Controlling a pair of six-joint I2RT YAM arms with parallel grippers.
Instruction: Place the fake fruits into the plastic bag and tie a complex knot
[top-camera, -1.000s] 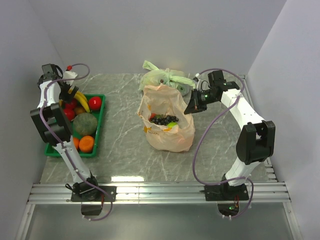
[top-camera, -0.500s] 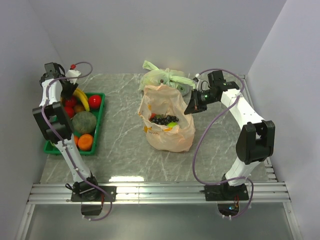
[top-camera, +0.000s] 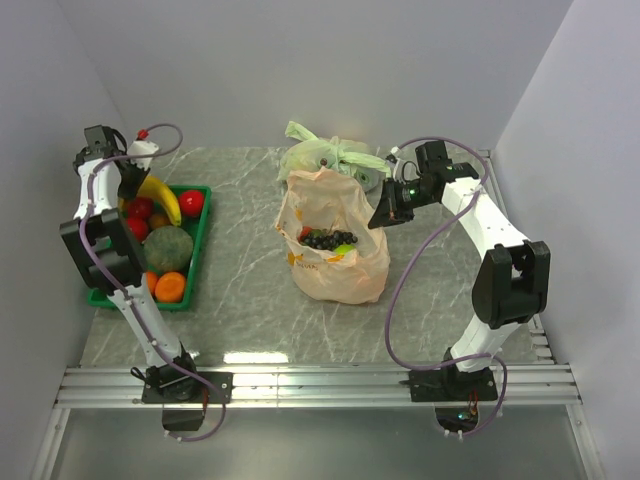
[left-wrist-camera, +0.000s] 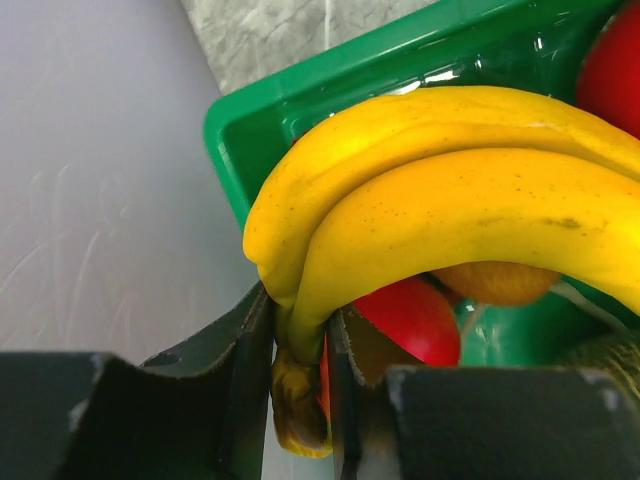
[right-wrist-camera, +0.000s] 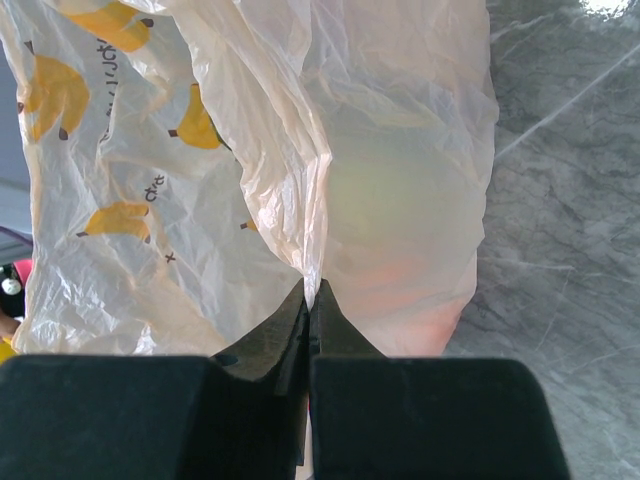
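Lab booth: plain white walls (top-camera: 320, 60)

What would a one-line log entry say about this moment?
left fingers: pinching banana bunch stem by green tray | right fingers: shut on plastic bag rim, holding it open | bagged: grapes

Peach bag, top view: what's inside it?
Dark grapes show in the open mouth of the bag, a red fruit and a yellow-green one beside them. Anything lower is covered by the grapes and the cloudy film.
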